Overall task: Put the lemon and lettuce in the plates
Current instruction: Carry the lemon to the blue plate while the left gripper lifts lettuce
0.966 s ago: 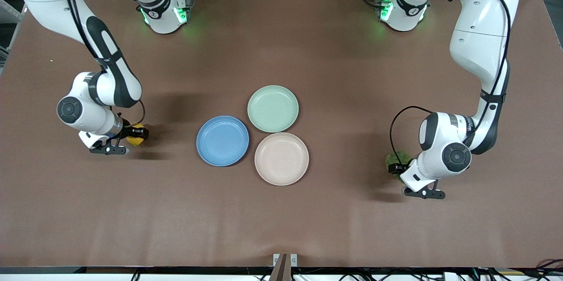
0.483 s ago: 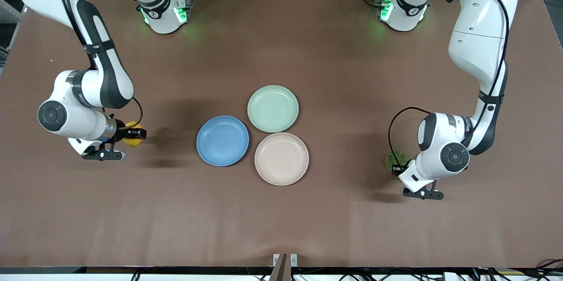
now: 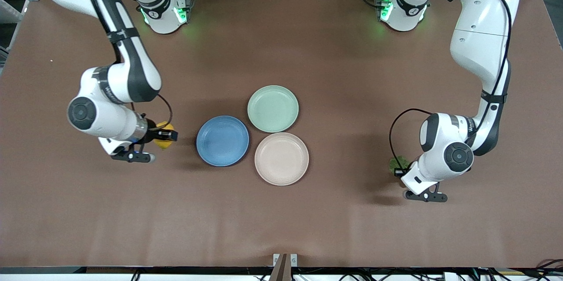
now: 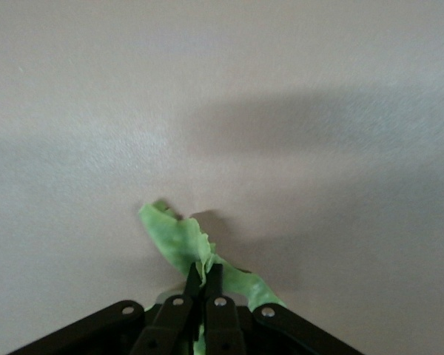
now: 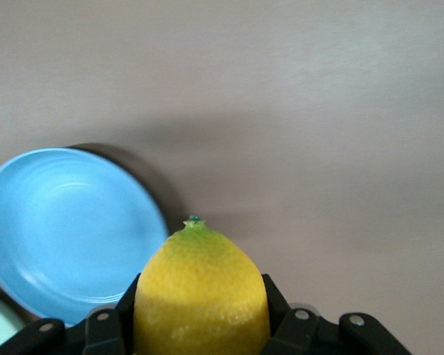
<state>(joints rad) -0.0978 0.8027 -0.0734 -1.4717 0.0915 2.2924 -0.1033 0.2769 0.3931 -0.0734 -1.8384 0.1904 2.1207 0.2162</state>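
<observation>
Over the last second the small oval yellow lemon (image 3: pixel 162 138), gripped between the fingers of the right gripper (image 3: pixel 163 137), has been carried from the right arm's end of the brown table (image 3: pixel 281 228) toward the round shallow blue plate (image 3: pixel 222 140); it is now held in the air just beside that plate's rim, over bare table and not yet over the plate. The first placement is therefore judged to be well advanced, with only a short carry and a release outstanding. In the right wrist view the lemon (image 5: pixel 201 290) is seen clamped at its sides, pointed tip forward, with the blue plate (image 5: pixel 66 229) ahead of it. The right arm is folded at the elbow, its wrist turned toward the plates. The left arm has shifted only slightly and is bent low at its own end of the table; the left gripper (image 3: pixel 399 170) is closed on the dark green wrinkly lettuce leaf (image 3: pixel 396 164), which is seen pinched by its edge in the left wrist view (image 4: pixel 179 240), its loose end drooping toward the table. The lettuce is well apart from the round pale beige-pink plate (image 3: pixel 281 158), which is empty, as is the pale mint-green plate (image 3: pixel 272 108).
</observation>
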